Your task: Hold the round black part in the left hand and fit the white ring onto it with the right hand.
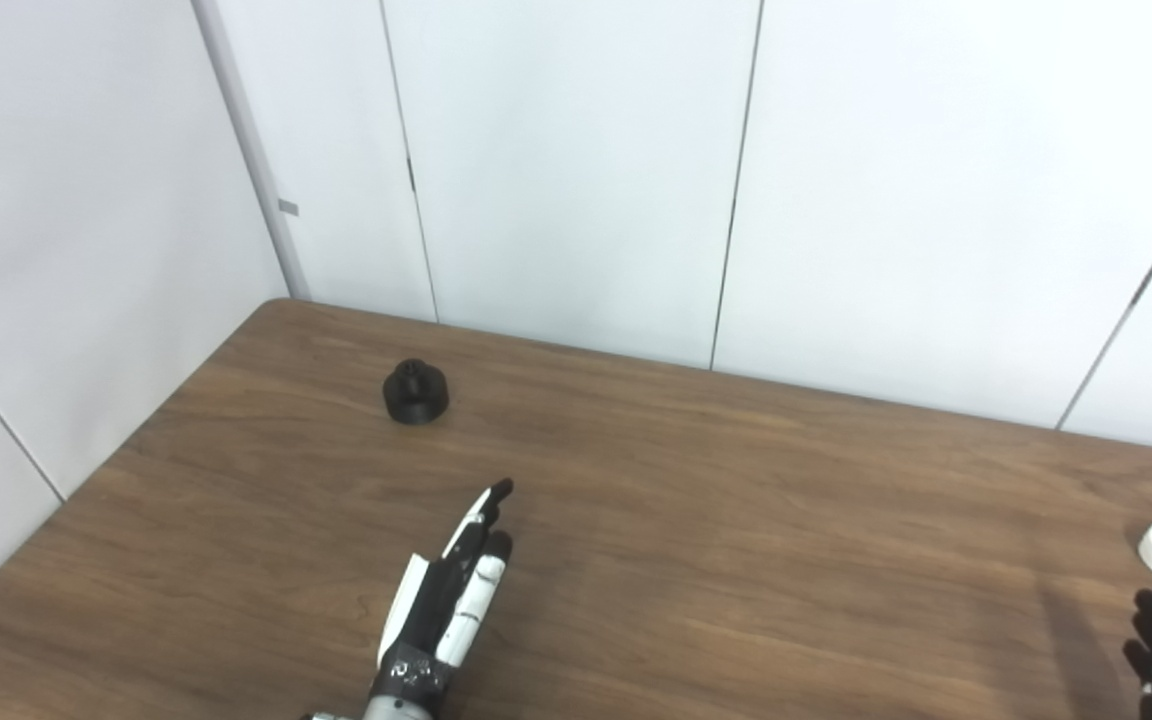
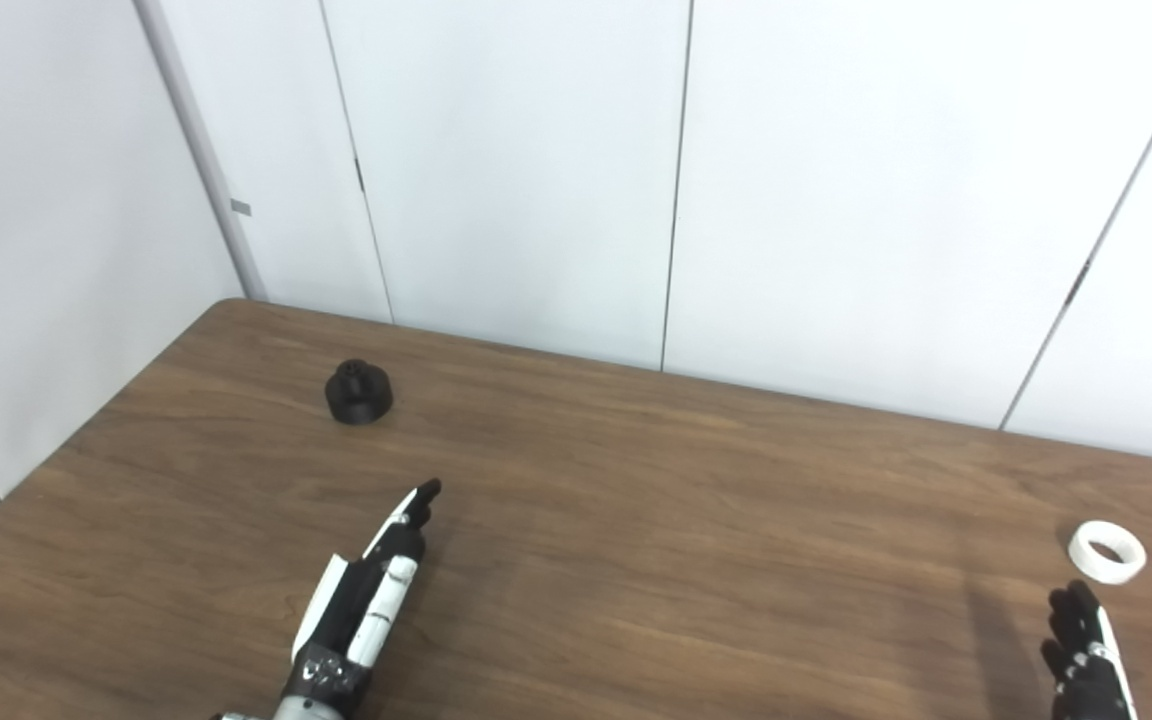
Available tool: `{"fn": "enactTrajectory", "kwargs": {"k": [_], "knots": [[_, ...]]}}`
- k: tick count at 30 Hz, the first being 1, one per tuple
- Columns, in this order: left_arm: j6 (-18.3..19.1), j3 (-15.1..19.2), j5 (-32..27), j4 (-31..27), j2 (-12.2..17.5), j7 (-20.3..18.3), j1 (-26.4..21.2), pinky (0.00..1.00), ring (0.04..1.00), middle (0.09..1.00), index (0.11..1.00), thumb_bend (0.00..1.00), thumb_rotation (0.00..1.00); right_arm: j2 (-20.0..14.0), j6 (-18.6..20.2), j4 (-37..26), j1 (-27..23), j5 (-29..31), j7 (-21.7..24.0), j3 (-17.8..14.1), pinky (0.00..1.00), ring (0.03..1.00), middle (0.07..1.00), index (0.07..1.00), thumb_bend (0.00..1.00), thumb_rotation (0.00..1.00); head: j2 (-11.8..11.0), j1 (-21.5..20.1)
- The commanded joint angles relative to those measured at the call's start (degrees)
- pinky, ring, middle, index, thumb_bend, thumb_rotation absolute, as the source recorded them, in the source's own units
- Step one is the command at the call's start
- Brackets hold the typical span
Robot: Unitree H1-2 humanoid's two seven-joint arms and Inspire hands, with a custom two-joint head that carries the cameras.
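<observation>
1. Wooden table point(image 1: 736, 520), dark brown grain, far edge sitting against white wall panels
2. Round black part point(image 1: 415, 391) sitting upright on the far left area, near the back corner
3. White ring point(image 2: 1106, 551) lying flat near the right edge, well apart from the black part

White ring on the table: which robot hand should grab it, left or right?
The right hand. It is open, just short of the white ring. The left hand is far off, nearer the round black part.
</observation>
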Motion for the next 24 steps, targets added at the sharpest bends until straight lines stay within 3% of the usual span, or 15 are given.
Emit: {"fn": "enactTrajectory", "kwargs": {"k": [1, 12, 16, 18, 20, 24], "knots": [[-0.67, -0.86, -0.16, 1.16, -2.62, -0.1, 0.65, 1.0, 1.0, 1.0, 0.977, 0.55, 0.93, -0.05, -1.8, 4.56, 1.27, -0.84, -0.9, -0.11, 1.0, 0.992, 0.971, 0.997, 0.46, 1.0, -0.24, -0.05], [-1.73, -0.96, 0.09, 3.31, -2.45, 0.01, -0.04, 1.0, 1.0, 1.0, 0.981, 0.58, 0.92, 0.33, -2.89, 6.15, 0.74, -1.69, -0.98, 0.2, 1.0, 1.0, 0.962, 0.997, 0.42, 1.0, -0.55, -1.69], [-0.3, -0.31, 1.29, 1.12, -2.23, 0.71, 0.47, 1.0, 1.0, 1.0, 0.989, 0.59, 0.75, 0.63, -3.33, 6.51, 0.58, -1.68, -1.05, 0.25, 1.0, 0.996, 0.961, 0.997, 0.42, 1.0, -0.41, -2.21], [0.93, 0.44, 3.6, -0.97, -2.58, 2.27, 0.64, 1.0, 1.0, 1.0, 0.98, 0.63, 0.55, 0.72, -3.31, 6.64, 0.49, -1.81, -1.22, 0.2, 1.0, 0.998, 0.962, 0.994, 0.43, 1.0, -0.23, -2.23], [1.2, 0.85, 7.36, -1.98, -2.67, 4.36, 0.33, 0.99, 0.998, 0.999, 0.968, 0.66, 0.48, 0.77, -3.2, 6.7, 0.44, -2.16, -1.48, 0.13, 1.0, 0.997, 0.961, 0.992, 0.43, 1.0, 0.02, -2.14], [1.43, 2.01, 11.59, -3.75, -1.48, 6.32, -1.13, 1.0, 1.0, 0.992, 0.94, 0.81, 0.32, 0.71, -3.23, 6.63, 0.51, -1.44, -1.35, 0.07, 1.0, 0.996, 0.96, 0.993, 0.42, 1.0, 0.07, -1.78]]}}
